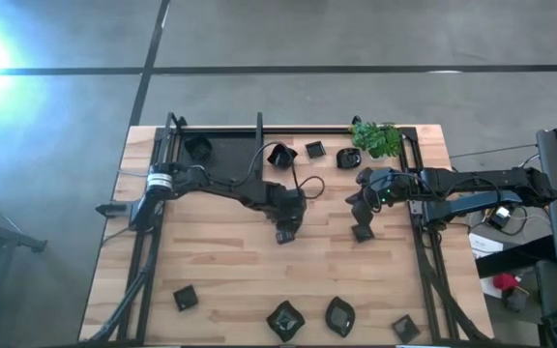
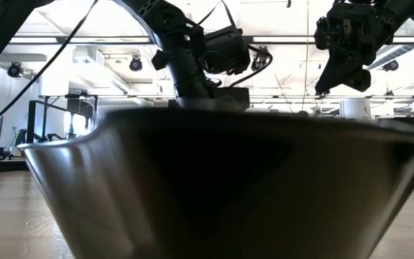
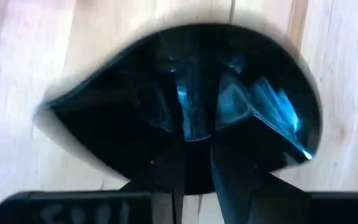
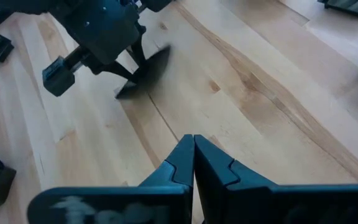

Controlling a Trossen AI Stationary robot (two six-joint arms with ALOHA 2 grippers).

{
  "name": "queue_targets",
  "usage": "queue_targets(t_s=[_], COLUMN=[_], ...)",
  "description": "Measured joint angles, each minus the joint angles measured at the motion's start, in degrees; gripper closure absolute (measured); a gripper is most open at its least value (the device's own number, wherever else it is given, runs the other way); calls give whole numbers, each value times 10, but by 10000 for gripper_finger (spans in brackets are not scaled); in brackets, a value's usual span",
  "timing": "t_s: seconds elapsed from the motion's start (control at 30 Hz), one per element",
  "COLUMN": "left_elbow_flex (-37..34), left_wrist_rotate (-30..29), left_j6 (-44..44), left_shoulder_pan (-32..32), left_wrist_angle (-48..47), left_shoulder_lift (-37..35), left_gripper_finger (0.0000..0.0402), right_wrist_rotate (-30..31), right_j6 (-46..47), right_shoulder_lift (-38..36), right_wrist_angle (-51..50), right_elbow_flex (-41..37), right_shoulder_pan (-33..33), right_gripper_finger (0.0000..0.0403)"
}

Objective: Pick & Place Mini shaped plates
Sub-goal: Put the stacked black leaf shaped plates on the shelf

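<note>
A leaf-shaped glossy black mini plate is in my left gripper, which is shut on it at mid-table. The right wrist view shows the plate tilted just above the wood. My right gripper hovers shut and empty to its right. Other mini plates rest on their bases: several along the far side and several along the near edge. One of those fills the low view. My left gripper pinches the plate's rim between its two fingers, midway along one long side. The fingers slant down from above and lie across the rim. The plate hangs tilted, its low tip close to the wood. Whether the tip touches, I cannot tell.
A large flat black tray lies at the far left with a plate on it. A small green plant stands at the far right. Bare wood spreads between the grippers and the near row.
</note>
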Motion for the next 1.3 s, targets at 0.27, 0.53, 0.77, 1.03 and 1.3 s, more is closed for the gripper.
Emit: queue_targets(t_s=[0.27,0.53,0.77,1.03,1.3], left_elbow_flex=[4,4,-19,-74,-123], left_wrist_rotate=[5,3,-38,-36,-38], left_j6=[1,-81,-334,-483,-527], left_shoulder_pan=[-6,-8,-7,7,6], left_wrist_angle=[-73,-115,-115,-47,59], left_shoulder_lift=[-26,-73,-120,-122,-122], left_gripper_finger=[326,326,326,326,326], right_wrist_rotate=[0,0,-1,-2,-6], right_j6=[0,0,-8,-40,-65], right_shoulder_lift=[0,0,-8,-35,-85], right_wrist_angle=[0,0,0,1,1], right_elbow_flex=[0,0,0,0,0], right_shoulder_pan=[0,0,0,0,0], right_gripper_finger=[394,394,394,394,394])
